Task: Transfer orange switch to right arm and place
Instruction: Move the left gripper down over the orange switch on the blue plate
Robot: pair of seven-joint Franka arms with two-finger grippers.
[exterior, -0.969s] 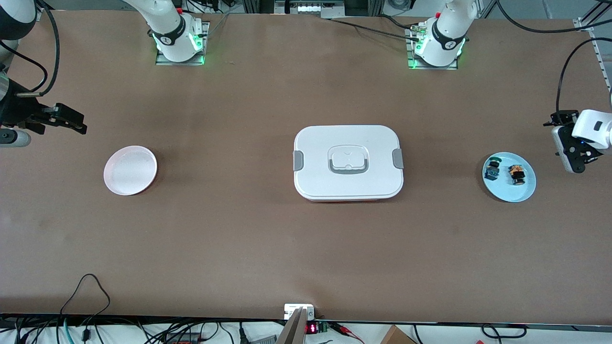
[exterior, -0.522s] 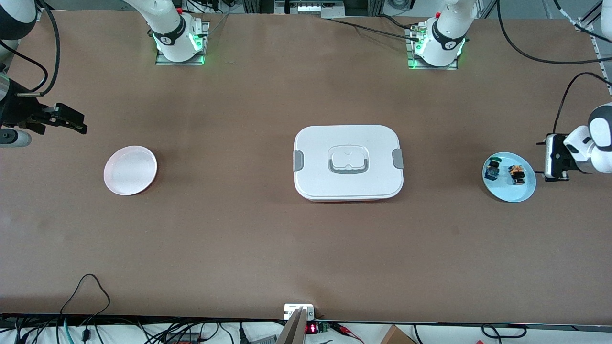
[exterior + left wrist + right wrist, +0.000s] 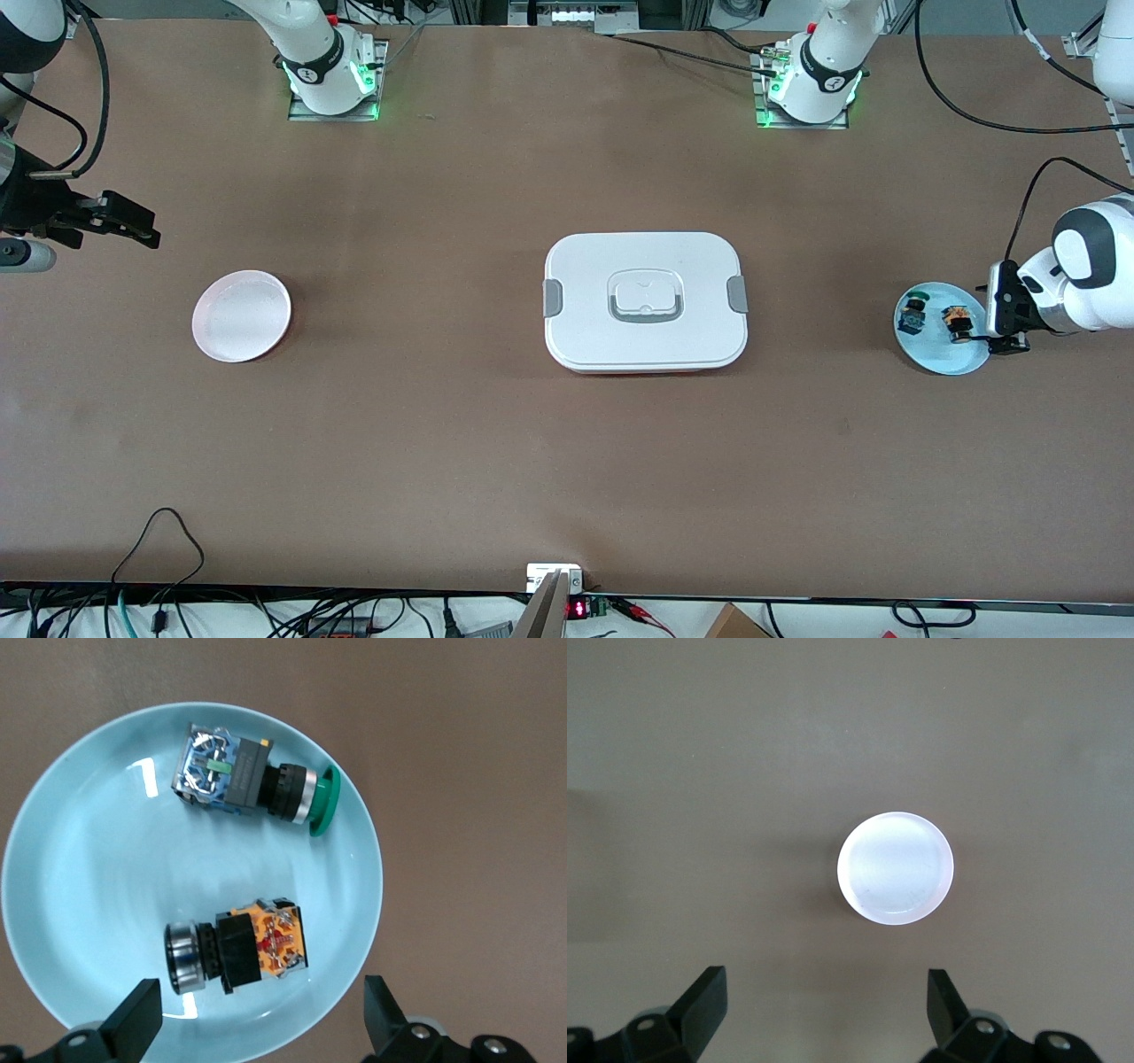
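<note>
- So the left gripper point(image 3: 999, 319) has swung in over the last second. It was hanging over the table at the frame's right, and now it's at the rim of the blue plate point(image 3: 939, 361), middle right of the front view.
- Its jaws are spread wide with nothing in them. In the left wrist view the two fingertips point(image 3: 135, 1020) straddle the bottom of the frame.
- The orange switch point(image 3: 956, 322) is lying on its side on that plate, right beside the green switch point(image 3: 911, 313) but not touching it. In the wrist view it sits just above the fingertips, so I'd say the approach is lined up and the grab comes next.
- The right gripper point(image 3: 133, 228) is just waiting at upper left, jaws apart and empty, above the pink plate point(image 3: 241, 315).
- The white box point(image 3: 645, 301) at centre hasn't budged.
- Nothing's picked up yet, so handover and placing are all still ahead.
</note>
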